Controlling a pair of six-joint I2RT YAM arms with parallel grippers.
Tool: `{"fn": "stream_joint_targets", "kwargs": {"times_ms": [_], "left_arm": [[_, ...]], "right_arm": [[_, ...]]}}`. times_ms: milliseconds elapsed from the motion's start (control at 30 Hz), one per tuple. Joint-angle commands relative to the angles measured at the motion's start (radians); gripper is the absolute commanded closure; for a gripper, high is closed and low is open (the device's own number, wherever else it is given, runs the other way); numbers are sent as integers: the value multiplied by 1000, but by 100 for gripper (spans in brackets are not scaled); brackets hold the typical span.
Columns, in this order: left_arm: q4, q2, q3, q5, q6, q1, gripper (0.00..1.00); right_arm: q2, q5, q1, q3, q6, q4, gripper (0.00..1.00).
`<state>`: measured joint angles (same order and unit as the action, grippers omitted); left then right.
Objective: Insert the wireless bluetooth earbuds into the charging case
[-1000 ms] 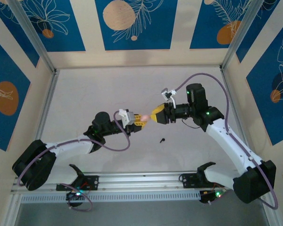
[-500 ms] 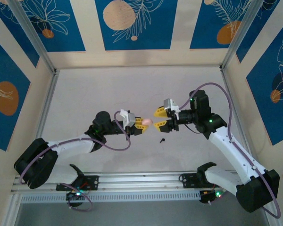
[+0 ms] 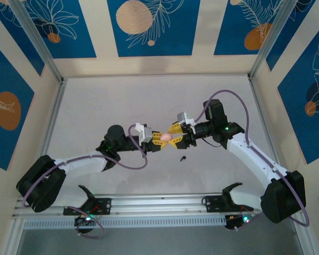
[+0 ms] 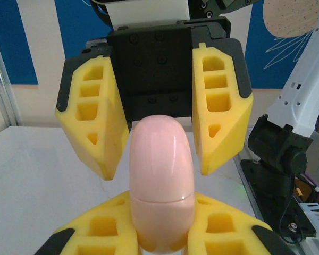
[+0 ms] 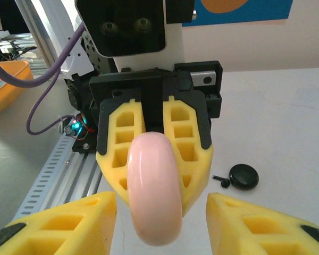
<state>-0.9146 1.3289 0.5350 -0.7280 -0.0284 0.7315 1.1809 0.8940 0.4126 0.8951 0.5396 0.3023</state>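
My left gripper (image 3: 158, 139) is shut on the pink charging case (image 3: 165, 137) and holds it above the table, pointing right. The case (image 4: 160, 175) is closed, with its seam showing. My right gripper (image 3: 176, 137) faces it, open. Its yellow fingers (image 4: 90, 127) stand either side of the case's free end (image 5: 154, 186) with a gap on both sides. In the right wrist view my right gripper (image 5: 159, 204) is empty. A tiny black earbud (image 5: 222, 180) lies on the table beside a round black disc (image 5: 244, 176). The pink earbud is out of view.
The black disc and earbud show as a small dark spot (image 3: 183, 158) just in front of the grippers. A metal rail (image 3: 159, 201) runs along the near edge. Patterned walls (image 3: 149, 32) close off the white table at the back and sides.
The right gripper backed away from the case and spread its fingers, then came in again and now straddles the case's tip. The left gripper kept hold of the case, nearly still.
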Motion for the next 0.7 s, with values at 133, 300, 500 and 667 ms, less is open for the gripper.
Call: {"fn": "stream_joint_targets", "kwargs": {"times_ms": [133, 300, 500, 667], "left_arm": [[-53, 9, 27, -24, -14, 3, 93], [-50, 6, 25, -18, -13, 3, 92], [-44, -2, 9, 17, 0, 3, 80], [-45, -19, -35, 117, 38, 3, 56]], "right_arm": [[24, 55, 6, 34, 40, 14, 66], [31, 57, 5, 39, 71, 43, 82], [23, 54, -7, 50, 97, 97, 90], [40, 51, -71, 98, 102, 243, 90]]}}
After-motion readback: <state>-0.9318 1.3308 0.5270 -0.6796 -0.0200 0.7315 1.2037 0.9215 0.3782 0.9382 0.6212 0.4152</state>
